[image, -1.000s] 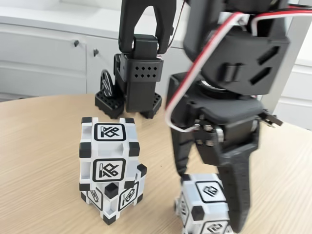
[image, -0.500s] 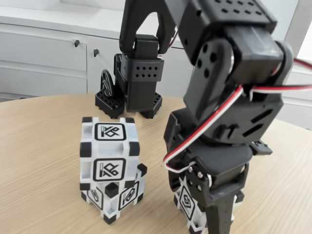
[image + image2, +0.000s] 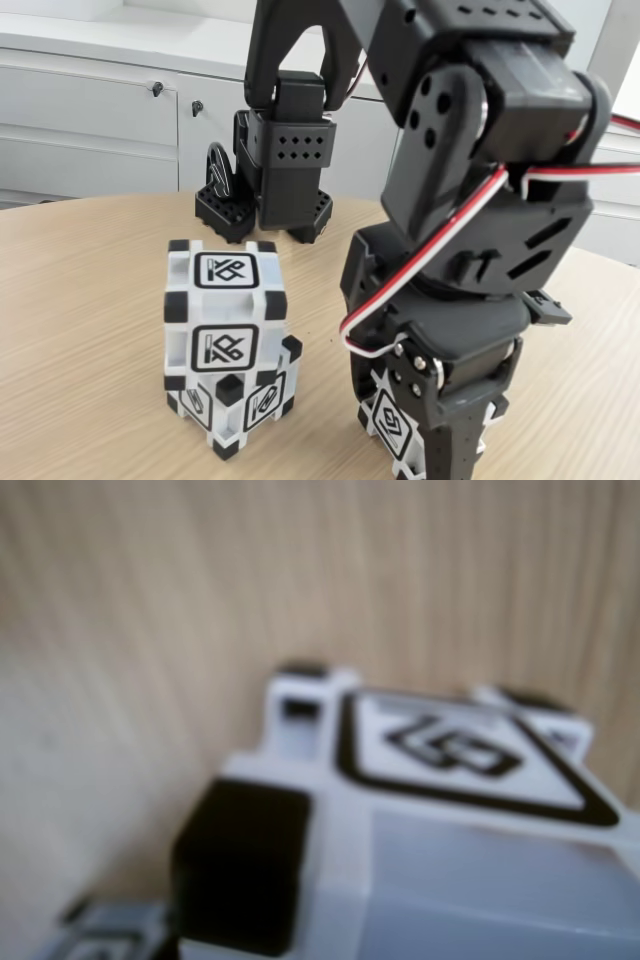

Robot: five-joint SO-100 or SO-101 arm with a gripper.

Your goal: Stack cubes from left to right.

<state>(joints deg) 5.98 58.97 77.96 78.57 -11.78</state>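
One cube already stacked (image 3: 225,305) on lower cube (image 3: 235,405), left on worktop (image 3: 90,330). End effector (image 3: 440,440) lowered around third cube (image 3: 392,425) (grip unclear, cannot tell). Final stacking left.

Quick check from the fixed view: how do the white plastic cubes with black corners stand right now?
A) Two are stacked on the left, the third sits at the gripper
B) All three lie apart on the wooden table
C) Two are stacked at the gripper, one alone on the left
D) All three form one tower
A: one white plastic cube with black corners rests on a second cube at left, while the third cube sits low at the gripper.
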